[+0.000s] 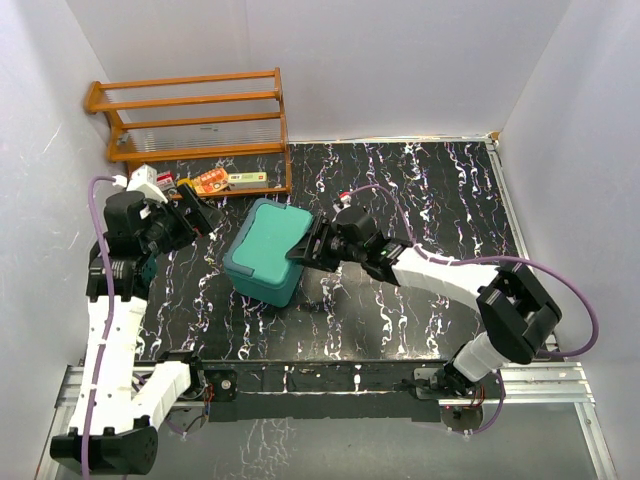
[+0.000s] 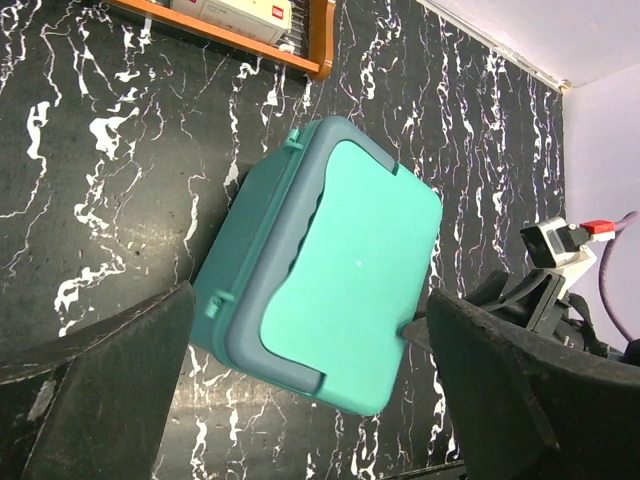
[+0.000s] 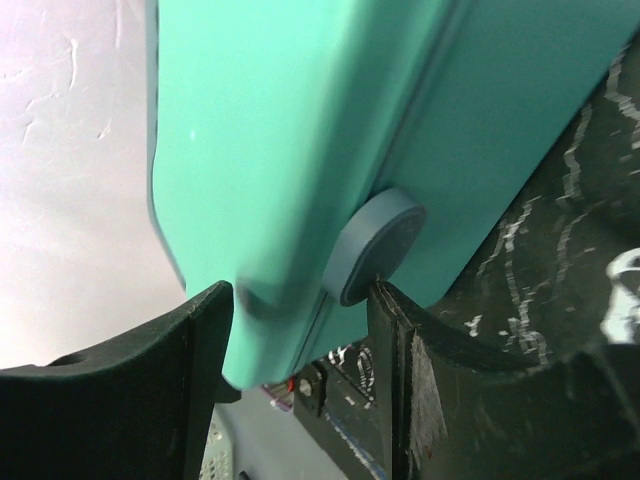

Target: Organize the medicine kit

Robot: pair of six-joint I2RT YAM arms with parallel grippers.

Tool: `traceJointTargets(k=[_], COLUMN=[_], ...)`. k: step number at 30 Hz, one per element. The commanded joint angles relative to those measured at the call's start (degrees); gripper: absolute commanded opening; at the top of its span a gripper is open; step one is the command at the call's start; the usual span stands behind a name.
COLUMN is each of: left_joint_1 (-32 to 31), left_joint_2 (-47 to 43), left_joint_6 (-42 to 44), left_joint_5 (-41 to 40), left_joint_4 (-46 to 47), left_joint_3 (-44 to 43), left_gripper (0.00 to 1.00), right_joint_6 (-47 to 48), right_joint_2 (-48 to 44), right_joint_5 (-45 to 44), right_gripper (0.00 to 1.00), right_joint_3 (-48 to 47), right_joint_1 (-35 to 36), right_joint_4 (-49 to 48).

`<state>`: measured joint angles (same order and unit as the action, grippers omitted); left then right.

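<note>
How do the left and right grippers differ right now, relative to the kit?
The left gripper stands wide open with nothing between its fingers. The right gripper is set narrower, its fingers straddling the kit at its edge by a grey round knob. The left gripper sits apart from the kit, on its left. The right gripper touches it from the right, though a firm grip is unclear. Both point at the kit.

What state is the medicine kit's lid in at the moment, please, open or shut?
Shut. The lid lies flush on the medicine kit, with no gap around its edge and nothing inside showing.
</note>
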<state>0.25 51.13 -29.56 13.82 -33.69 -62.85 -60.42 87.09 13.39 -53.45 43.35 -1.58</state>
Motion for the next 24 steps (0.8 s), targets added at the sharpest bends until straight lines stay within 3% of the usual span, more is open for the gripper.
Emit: traceJointTargets(k=[1, 6, 14, 20, 24], left_joint_1=[0.1, 0.1, 0.1, 0.1, -0.2], left_joint_2=[-2.9, -5.4, -9.5, -11.5, -13.5], left_joint_6=[1.2, 1.5, 2.0, 2.6, 3.5], left_joint_5=[-1.7, 0.6, -1.0, -2.9, -3.0], left_joint_4=[-4.1, -5.4, -11.1, -15.7, -16.7], left_joint_3=[-1.2, -3.9, -8.0, -12.5, -13.5], left_gripper=[0.99, 0.99, 0.99, 0.99, 0.99], right_joint_6=[-5.2, -5.0, 1.0, 7.4, 15.3], right_joint_2=[-0.5, 2.6, 4.9, -7.1, -18.7], right_joint_5=[-1.0, -3.6, -7.8, -8.8, -15.3], right_gripper=[0.54, 0.56, 0.59, 0.68, 0.79], right_joint_3=[-0.7, -2.5, -6.8, -2.5, -1.1], right_joint_1=[3.6, 5.2, 5.3, 5.3, 5.3], right_joint_4=[-9.4, -14.3, -11.9, -3.8, 8.5])
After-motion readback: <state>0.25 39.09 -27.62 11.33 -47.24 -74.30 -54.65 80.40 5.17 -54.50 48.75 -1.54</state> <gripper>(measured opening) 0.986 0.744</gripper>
